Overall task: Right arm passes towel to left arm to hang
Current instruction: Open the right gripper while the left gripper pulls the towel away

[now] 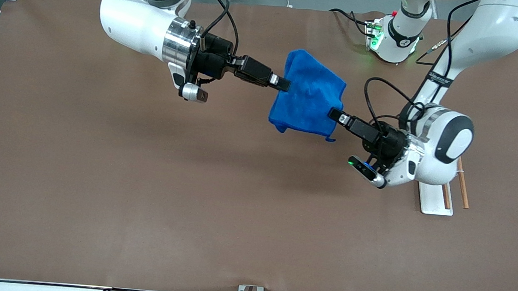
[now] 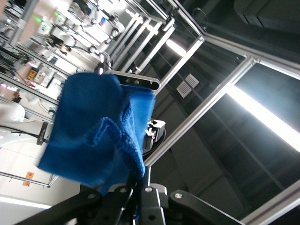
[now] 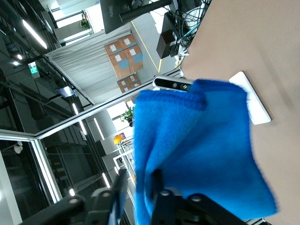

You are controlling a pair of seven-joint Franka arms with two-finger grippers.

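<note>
While both claws were on the cloth, we logged the handover at its midpoint. Right gripper (image 1: 284,84): fingers slightly parted and opening to let go of the towel (image 1: 308,94), at its edge at about nine o'clock on the cloth as the front camera showed it. The right wrist view showed the blue pile loose between that claw's parted fingers (image 3: 157,187), so we judged the hold was being released. Left gripper (image 1: 335,114): closed on the towel's edge at roughly four o'clock, tips buried in the fabric; the left wrist view showed a fold running down into its jaws.

We noted the towel hung in the air over the middle of the table (image 1: 98,188), slung between the two claws and clear of the surface. Its small loop tag (image 1: 330,138) dangled at five o'clock, just beside the left claw. We judged the opposed grips sensible: each arm took its own edge, so the claws did not crowd each other and the cloth stayed spread rather than balled.

Outward, the right arm (image 1: 135,20) reached in from ten o'clock, the left arm (image 1: 444,141) from four o'clock. A white base plate (image 1: 435,201) with a wooden rod (image 1: 463,189) lay just past the left wrist, near the left arm's end; we took it for the hanger. Our judgement: release by the right claw was the step under way.
</note>
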